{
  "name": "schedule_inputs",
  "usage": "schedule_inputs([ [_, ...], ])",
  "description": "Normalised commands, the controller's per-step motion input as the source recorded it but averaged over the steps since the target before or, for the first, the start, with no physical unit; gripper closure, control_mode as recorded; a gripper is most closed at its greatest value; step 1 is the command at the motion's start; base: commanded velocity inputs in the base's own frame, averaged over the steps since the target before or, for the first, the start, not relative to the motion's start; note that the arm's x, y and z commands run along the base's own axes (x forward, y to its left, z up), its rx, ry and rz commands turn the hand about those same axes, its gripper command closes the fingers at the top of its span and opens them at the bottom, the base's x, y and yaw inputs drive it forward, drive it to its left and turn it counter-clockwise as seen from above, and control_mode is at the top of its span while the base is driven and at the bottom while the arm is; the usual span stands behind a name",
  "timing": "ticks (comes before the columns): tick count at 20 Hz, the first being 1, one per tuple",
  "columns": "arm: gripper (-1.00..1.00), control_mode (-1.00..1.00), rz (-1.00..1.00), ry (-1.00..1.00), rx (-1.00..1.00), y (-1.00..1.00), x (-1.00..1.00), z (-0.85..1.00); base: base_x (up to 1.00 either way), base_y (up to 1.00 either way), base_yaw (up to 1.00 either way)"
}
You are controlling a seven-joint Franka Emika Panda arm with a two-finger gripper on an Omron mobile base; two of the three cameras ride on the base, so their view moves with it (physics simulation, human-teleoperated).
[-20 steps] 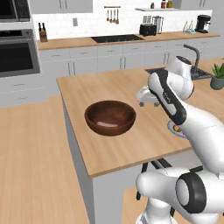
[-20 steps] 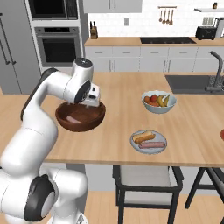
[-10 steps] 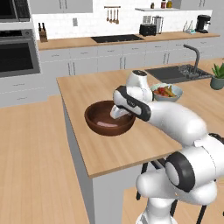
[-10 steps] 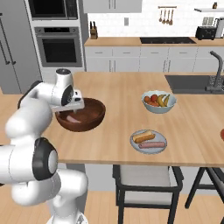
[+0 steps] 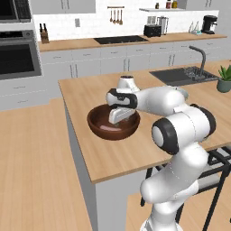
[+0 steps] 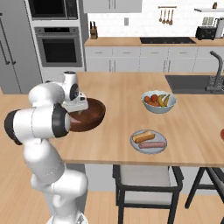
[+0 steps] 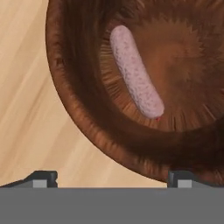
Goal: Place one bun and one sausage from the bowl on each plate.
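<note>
One plate (image 6: 148,150), well off to the gripper's (image 7: 111,176) side, is already carrying a bun (image 6: 143,136) and a sausage (image 6: 152,145). Another sausage (image 7: 135,82) is lying in the bowl (image 7: 87,109) just ahead of the wide-apart, empty fingers, so the second plate's serving is apparently still waiting.

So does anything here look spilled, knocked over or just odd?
Nothing stands out. The wooden bowl sits upright on the counter with one sausage lying inside, the grey plate holds a bun and sausage neatly, and the fruit bowl is upright.
</note>
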Motion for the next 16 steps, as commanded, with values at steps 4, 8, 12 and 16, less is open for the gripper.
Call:
schedule_inputs([
  [4, -1.0, -1.0, 0.03, 0.0, -0.04, 0.08, 0.22, -0.53, 0.0, 0.0, 0.0],
  [8, -1.0, -1.0, 0.0, -0.04, -0.03, 0.21, 0.51, -0.42, 0.0, 0.0, 0.0],
  [12, -1.0, -1.0, -0.01, -0.01, -0.03, 0.26, 0.19, -0.33, 0.0, 0.0, 0.0],
  [16, -1.0, -1.0, -0.03, 0.0, 0.0, 0.2, 0.49, -0.16, 0.0, 0.0, 0.0],
])
